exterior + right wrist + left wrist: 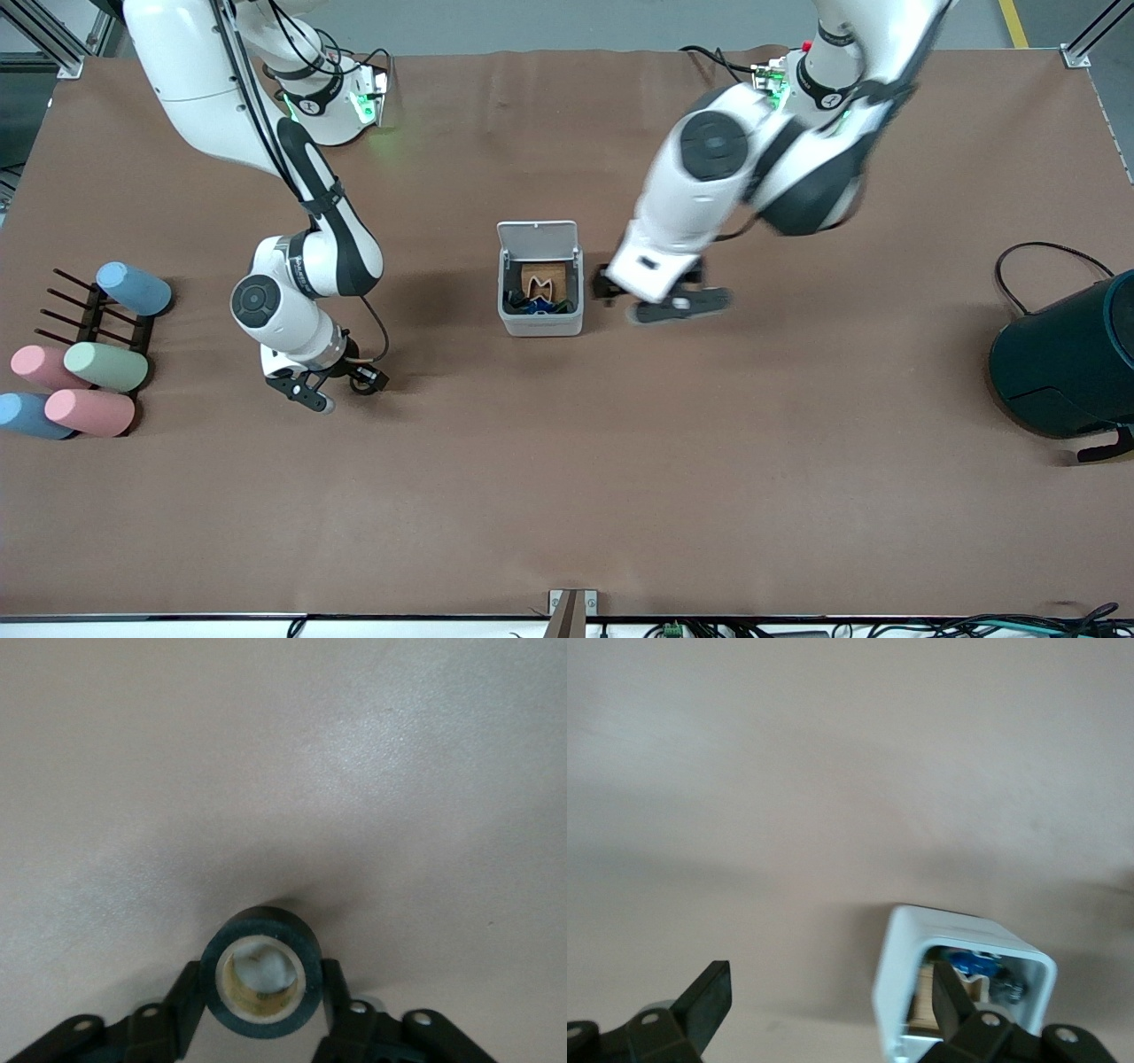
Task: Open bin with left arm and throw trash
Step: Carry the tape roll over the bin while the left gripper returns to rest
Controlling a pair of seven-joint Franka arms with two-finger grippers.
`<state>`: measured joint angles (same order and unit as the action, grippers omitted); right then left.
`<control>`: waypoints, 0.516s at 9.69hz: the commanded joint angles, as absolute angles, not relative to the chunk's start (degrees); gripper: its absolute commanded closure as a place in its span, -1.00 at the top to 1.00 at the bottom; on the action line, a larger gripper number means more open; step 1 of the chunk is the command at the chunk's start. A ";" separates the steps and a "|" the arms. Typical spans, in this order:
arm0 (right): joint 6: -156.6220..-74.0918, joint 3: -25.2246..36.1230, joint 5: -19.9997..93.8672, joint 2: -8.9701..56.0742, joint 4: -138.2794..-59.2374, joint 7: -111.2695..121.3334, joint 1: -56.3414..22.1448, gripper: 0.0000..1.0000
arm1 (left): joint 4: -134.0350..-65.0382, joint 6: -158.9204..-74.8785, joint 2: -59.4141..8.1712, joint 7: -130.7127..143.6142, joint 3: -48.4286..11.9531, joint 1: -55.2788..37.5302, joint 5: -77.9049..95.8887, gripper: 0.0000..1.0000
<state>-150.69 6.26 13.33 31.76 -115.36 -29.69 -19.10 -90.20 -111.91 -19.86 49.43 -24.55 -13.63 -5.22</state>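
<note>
gripping black ring (pixel 260 971), right claw (pixel 259 1010) closed around it

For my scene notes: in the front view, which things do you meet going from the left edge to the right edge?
Pastel cylinders on a rack → right tool around a black ring → open bin → left tool → dark teal drum.

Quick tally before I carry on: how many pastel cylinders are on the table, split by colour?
Blue cylinders: 2
Pink cylinders: 2
Green cylinders: 1
Total: 5, all lying at the black rack toward the right arm's end of the table.
</note>
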 commanded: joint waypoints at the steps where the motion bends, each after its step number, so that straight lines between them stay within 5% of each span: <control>1: -150.38 5.80 13.10 32.34 -114.43 -29.54 -17.93 -0.71 | -91.32 -105.49 -13.73 40.39 -24.96 -8.20 -5.45 1.00; 3: -145.23 5.80 12.92 32.00 -113.13 -29.70 -17.84 -0.78 | -91.23 -102.33 -9.07 32.38 -24.96 -3.01 -5.27 1.00; 5: -131.64 5.89 13.01 23.69 -111.72 -30.84 -16.80 -0.78 | -91.23 -99.68 -6.08 27.10 -24.96 0.95 -5.01 1.00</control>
